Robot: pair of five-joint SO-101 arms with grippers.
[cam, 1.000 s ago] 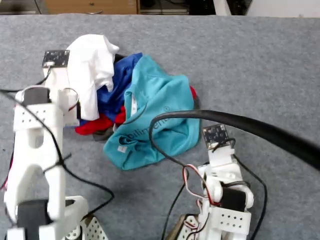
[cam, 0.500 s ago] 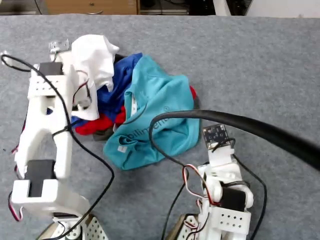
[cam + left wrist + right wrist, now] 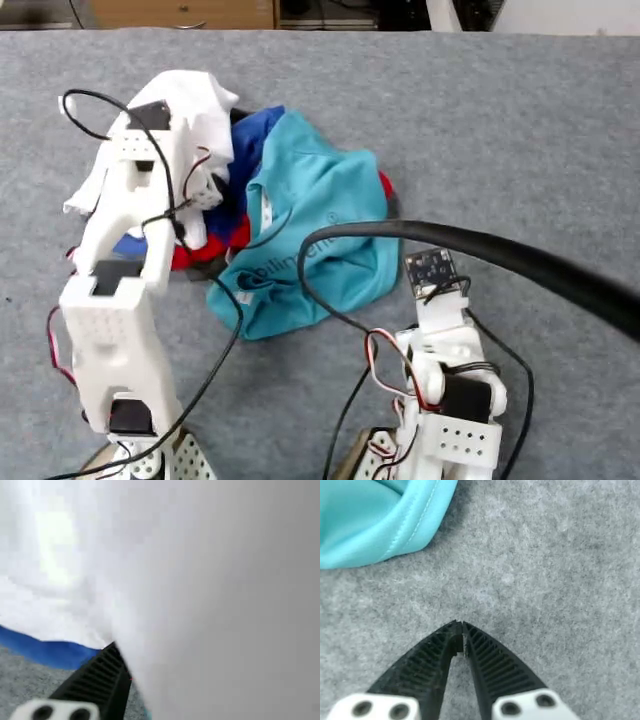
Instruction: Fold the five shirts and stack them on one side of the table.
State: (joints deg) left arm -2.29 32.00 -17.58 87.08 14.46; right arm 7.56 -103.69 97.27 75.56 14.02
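Observation:
A pile of shirts lies at the table's back left. A teal shirt (image 3: 320,220) is spread on top toward the middle, with a blue shirt (image 3: 250,140) and a red shirt (image 3: 205,250) under it. The white shirt (image 3: 195,100) lies under the left arm (image 3: 135,200) at the pile's left side. In the left wrist view, the white shirt (image 3: 210,580) lies against my left gripper (image 3: 125,655), which is open, with one black finger (image 3: 100,675) showing. My right gripper (image 3: 461,626) is shut and empty, low over bare felt just off the teal shirt's hem (image 3: 370,520).
Grey felt (image 3: 520,130) covers the table, with open room on the right and back right. A thick black cable (image 3: 500,250) arcs over the right arm (image 3: 440,370) near the front edge. Thin wires trail from both arms.
The left arm has swung right and down onto the pile, opening its gripper at the white shirt; a white flap now hangs out to the left. The right arm has kept still.

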